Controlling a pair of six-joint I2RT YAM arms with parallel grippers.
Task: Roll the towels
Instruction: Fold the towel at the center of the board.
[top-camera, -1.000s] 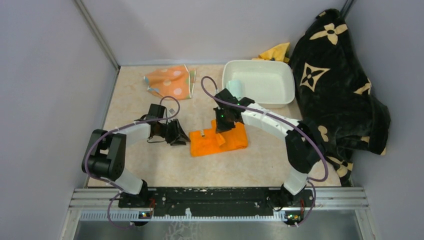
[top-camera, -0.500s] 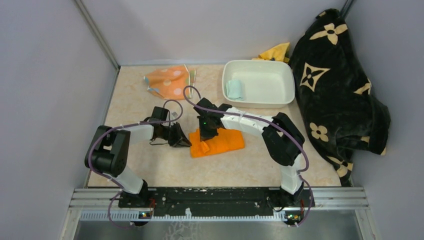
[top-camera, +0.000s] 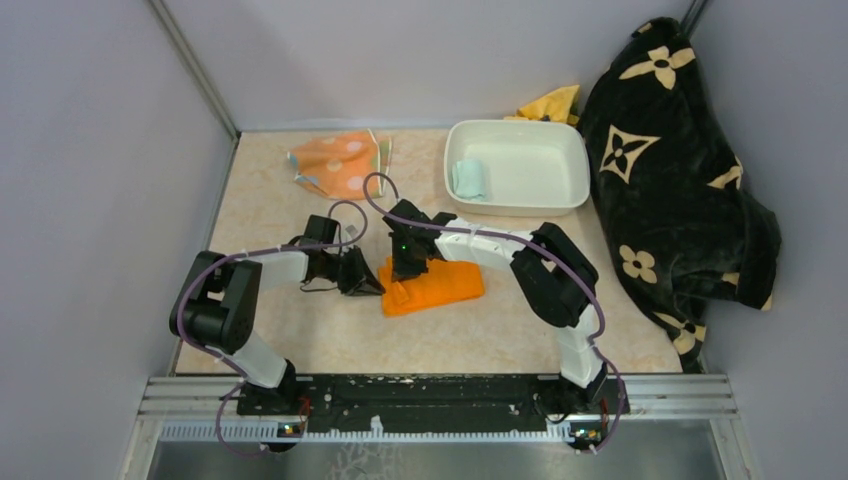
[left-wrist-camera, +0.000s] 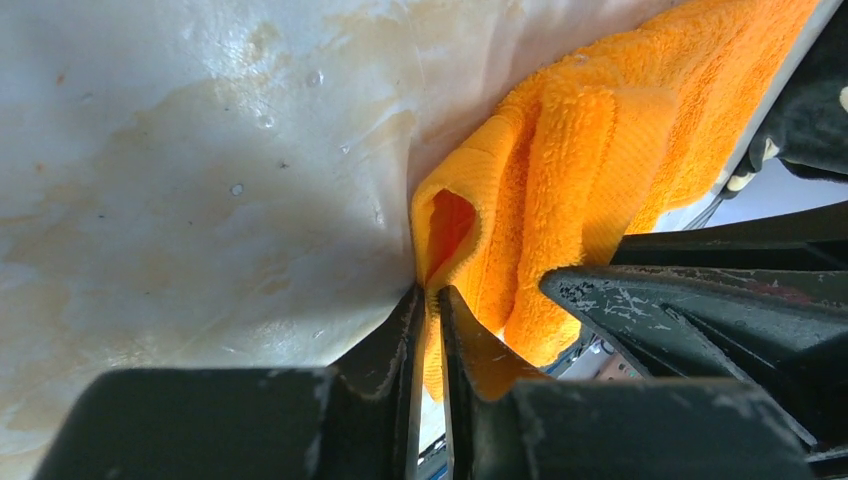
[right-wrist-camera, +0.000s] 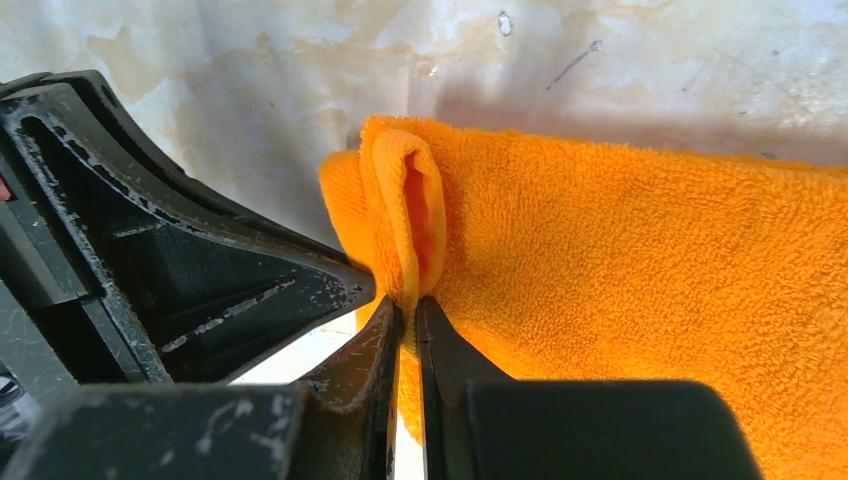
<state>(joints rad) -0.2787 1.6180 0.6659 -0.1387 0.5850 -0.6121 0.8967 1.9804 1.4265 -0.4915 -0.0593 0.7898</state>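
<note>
Up top, both arms meet at the near-left end of the orange towel (top-camera: 440, 288). The left gripper (top-camera: 368, 281) is at its corner, and the right gripper (top-camera: 403, 270) is just beside it. The mint towel (top-camera: 467, 178) sits in the white tub (top-camera: 560, 150) beyond the right gripper. The polka-dot towel (top-camera: 338, 163) lies beyond the left one.

Left wrist: the jaws are nearly together, pinching a curled lip of orange terry at the fingertips.

Right wrist: the jaws are clamped on the folded edge, and the towel spreads away to the right.
</note>
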